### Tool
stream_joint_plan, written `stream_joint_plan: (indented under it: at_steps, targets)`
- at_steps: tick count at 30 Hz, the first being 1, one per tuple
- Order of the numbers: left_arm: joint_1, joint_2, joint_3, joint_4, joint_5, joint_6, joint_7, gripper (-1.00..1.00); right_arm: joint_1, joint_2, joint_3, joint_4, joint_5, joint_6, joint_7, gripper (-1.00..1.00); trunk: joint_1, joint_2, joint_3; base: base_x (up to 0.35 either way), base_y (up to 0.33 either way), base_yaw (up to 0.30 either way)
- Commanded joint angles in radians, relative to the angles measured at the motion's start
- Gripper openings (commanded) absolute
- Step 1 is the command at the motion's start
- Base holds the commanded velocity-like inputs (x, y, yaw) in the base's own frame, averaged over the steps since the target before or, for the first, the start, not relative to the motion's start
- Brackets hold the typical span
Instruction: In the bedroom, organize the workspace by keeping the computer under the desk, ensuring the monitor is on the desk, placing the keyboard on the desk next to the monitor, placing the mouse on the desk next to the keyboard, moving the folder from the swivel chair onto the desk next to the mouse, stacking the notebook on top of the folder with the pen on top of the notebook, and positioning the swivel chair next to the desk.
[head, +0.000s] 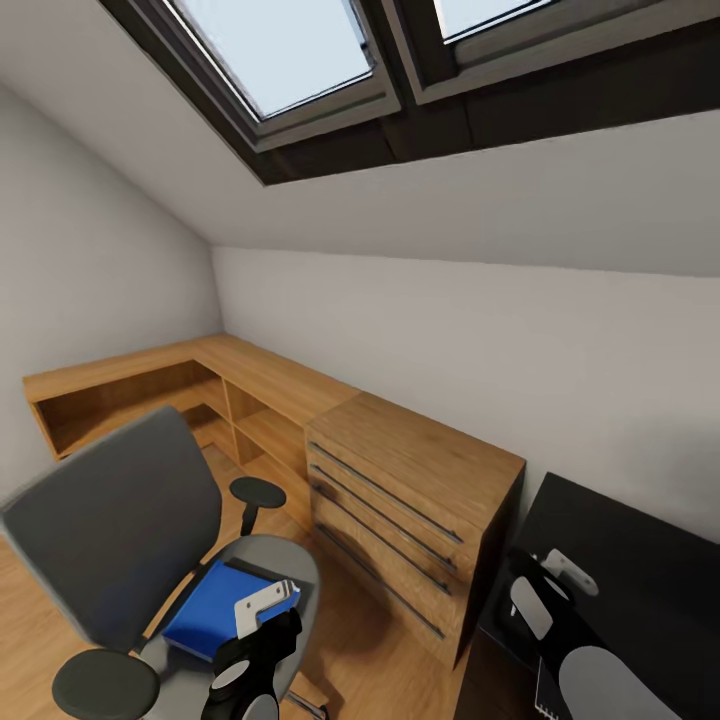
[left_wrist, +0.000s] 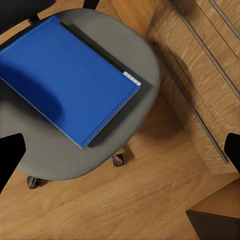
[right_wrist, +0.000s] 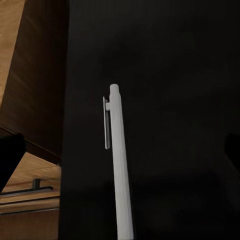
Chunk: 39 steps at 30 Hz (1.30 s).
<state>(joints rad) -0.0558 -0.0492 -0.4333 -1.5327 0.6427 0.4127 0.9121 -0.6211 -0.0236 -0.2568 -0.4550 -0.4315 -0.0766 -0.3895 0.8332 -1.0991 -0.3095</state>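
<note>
Left gripper (left_wrist: 120, 147): I've got it hanging over the chair seat, fingers spread wide, nothing between them. In the head view it sits at about 6 o'clock, low in my picture.
Right gripper (right_wrist: 120, 150): over the black desk top, fingers parted wide and empty; head view puts it at about 4 o'clock.
Folder (left_wrist: 65, 80): bright blue, lying flat on the grey seat, one corner near the seat's edge. My left gripper is above it, not touching.
Swivel chair (head: 110, 520): grey backrest at 8 o'clock in the head view, black armrest pads either side, castors on the wood floor under the seat.
Pen (right_wrist: 119, 160): pale stick with a clip, lying flat on the glossy black surface, between my right fingers but well below them.
Desk (head: 640, 560): black top at 4 o'clock, its edge just beside the drawer unit.
Wooden drawer unit (head: 420, 500): light wood, long dark handles, between chair and desk.
Skylight (head: 300, 50): dark frame at 12 o'clock in the sloped white ceiling.
</note>
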Motion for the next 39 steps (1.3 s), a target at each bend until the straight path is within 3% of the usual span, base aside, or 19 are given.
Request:
stream_joint_plan:
  at_steps: [1,13,18,25,39]
  targets:
    - [-0.001,0.000,-0.001,-0.001,0.005,0.005,0.007,1.00,-0.001,0.000,0.002,-0.001,-0.011,-0.007,0.000,1.00,0.000,-0.001,-0.001,0.000,0.000,0.000]
    - [-0.001,0.000,-0.001,-0.001,0.006,0.006,0.006,1.00,0.001,0.010,0.081,-0.081,-0.011,-0.006,-0.002,1.00,0.000,-0.001,-0.001,0.000,0.000,0.000]
    - [-0.001,0.001,0.000,-0.001,0.006,0.006,0.005,1.00,0.002,0.035,0.110,-0.121,-0.011,-0.005,-0.005,1.00,0.000,-0.001,-0.001,0.000,0.000,0.000]
    - [-0.001,0.000,0.000,-0.001,0.005,0.006,0.005,1.00,0.004,0.081,0.125,-0.143,-0.002,-0.005,-0.012,1.00,0.000,-0.001,-0.001,0.000,0.000,0.004]
    - [-0.001,0.000,-0.001,0.002,0.005,0.005,0.008,1.00,0.006,0.098,0.144,-0.135,0.071,-0.005,-0.015,1.00,0.000,-0.001,-0.001,0.000,0.000,0.200]
